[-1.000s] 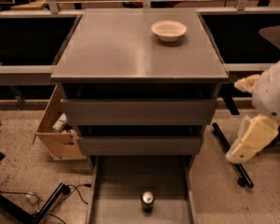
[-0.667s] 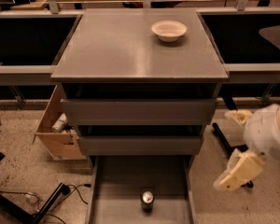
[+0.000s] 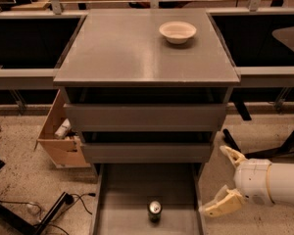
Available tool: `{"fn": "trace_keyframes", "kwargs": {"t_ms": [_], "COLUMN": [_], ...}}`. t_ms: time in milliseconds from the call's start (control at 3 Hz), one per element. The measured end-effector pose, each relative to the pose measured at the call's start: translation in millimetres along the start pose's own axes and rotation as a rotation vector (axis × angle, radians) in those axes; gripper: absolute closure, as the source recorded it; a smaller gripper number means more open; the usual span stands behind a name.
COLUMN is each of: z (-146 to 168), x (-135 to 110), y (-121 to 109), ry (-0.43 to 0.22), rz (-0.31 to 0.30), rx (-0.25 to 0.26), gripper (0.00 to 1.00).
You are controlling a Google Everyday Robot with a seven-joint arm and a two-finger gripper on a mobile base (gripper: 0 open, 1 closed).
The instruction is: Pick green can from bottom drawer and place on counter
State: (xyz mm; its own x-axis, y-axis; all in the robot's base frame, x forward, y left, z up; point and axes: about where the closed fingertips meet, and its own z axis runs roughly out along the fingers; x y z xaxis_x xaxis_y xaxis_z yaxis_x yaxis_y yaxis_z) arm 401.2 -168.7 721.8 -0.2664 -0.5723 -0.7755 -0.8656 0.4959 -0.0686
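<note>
The green can (image 3: 155, 210) stands upright on the floor of the pulled-out bottom drawer (image 3: 122, 195), exposed for a grasp. Right of the can, outside the drawer wall, the claw (image 3: 226, 181) hangs spread wide and empty, seemingly readying its approach. Far beyond the can, the desk (image 3: 132, 53) carries a white bowl (image 3: 177, 32).

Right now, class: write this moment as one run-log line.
end effector: open, right of bottom drawer | green can: upright in drawer, ungrasped | counter: holds white bowl
</note>
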Motion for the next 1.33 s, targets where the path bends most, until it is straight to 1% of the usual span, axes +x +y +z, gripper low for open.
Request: {"fn": "trace_keyframes", "kwargs": {"t_ms": [333,667,1000,1333], "z": [6.4,5.8,23.0,55.1], "x": [6.0,5.1,11.4,25.4], "y": [-19.2,-19.2,-14.6,-18.2], "ry": [-0.01,-0.009,-0.069,-0.2], "rz": [-0.018,-0.017,-0.017,-0.046], "rx": [0.063,0.064,0.056,0.098], "gripper": [0.0,0.0,0.0,0.0]}}
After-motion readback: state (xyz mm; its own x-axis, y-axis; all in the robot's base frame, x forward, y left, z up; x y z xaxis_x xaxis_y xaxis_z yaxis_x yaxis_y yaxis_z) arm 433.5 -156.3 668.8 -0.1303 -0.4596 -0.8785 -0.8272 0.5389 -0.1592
